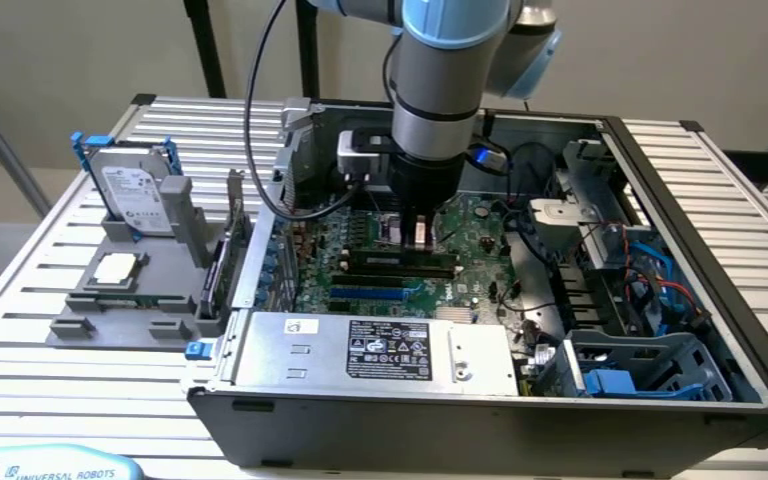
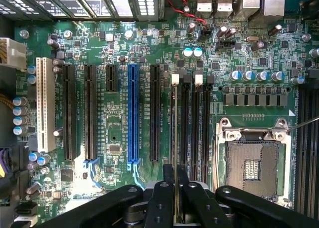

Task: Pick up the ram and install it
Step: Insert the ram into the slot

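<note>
My gripper (image 1: pixel 418 235) is down inside the open computer case (image 1: pixel 704 240), low over the green motherboard (image 1: pixel 471 225). In the wrist view the gripper (image 2: pixel 175 177) is shut on the ram (image 2: pixel 175 128). The ram shows edge-on as a thin pale line and most of its face is hidden. It runs along the outermost of the black memory slots (image 2: pixel 185 123), between that slot and the black expansion slot (image 2: pixel 155 113). Its far end sits by a white slot latch (image 2: pixel 175 79). Whether it touches the slot is unclear.
The empty processor socket (image 2: pixel 254 160) lies beside the memory slots. A silver power supply (image 1: pixel 371 348) fills the case front, with cables (image 1: pixel 624 270) at the exterior view's right. Outside, a grey fixture (image 1: pixel 104 320) holds the hard drive (image 1: pixel 137 190) and the square processor chip (image 1: pixel 115 268).
</note>
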You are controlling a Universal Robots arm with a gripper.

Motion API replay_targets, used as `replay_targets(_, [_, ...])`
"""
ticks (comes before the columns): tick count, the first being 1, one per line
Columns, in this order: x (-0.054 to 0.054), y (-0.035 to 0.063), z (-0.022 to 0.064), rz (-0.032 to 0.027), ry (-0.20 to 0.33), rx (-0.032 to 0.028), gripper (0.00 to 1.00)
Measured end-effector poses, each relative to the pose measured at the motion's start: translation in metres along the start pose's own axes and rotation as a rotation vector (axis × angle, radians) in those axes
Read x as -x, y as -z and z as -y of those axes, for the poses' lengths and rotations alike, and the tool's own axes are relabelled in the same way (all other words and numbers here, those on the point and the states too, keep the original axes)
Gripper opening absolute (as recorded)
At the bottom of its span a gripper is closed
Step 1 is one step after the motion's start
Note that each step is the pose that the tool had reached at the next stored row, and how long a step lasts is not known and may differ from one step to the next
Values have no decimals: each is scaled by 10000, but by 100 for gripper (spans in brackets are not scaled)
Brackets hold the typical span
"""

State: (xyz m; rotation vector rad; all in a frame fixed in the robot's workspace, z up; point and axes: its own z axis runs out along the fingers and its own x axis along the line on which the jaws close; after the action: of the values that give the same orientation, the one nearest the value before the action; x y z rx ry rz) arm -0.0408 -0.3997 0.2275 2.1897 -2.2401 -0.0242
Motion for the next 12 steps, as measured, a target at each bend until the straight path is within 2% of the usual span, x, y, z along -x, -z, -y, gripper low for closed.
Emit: replay_targets(12, [27, -13, -15, -48, -86, -23, 13])
